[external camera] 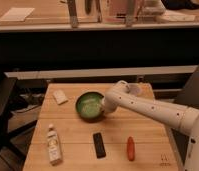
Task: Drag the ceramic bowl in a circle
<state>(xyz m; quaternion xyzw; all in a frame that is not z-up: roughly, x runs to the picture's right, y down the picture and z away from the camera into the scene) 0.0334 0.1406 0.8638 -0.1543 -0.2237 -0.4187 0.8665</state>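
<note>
The ceramic bowl (88, 106) is round, glossy green with a dark rim, and sits on the wooden table (143, 135) at the back middle. My white arm reaches in from the right. My gripper (104, 106) is at the bowl's right rim, over its inner edge. The arm's end covers the rim there.
A white packet (59, 96) lies at the back left. A small bottle (53, 144) lies at the front left. A black bar-shaped object (98, 145) and a red-orange carrot-like object (130, 148) lie at the front. A white cup (134, 90) stands behind my arm.
</note>
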